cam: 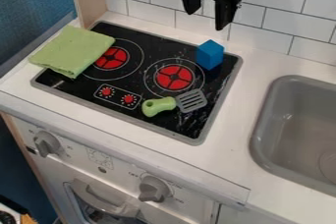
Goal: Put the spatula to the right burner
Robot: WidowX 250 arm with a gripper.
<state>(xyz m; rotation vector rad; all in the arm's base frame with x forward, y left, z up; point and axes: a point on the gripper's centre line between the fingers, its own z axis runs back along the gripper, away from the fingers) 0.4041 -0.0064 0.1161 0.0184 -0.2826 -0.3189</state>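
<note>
Light green on cloth (73,51) and spatula handle (158,106); blue on block (210,55). Red crossed with black on burners (174,77).

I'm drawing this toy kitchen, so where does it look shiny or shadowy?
In the camera view, pale streaks, maybe glare, show on the glossy black stovetop near the green-handled grey spatula; the grey sink looks dimmer inside than the white counter.
</note>
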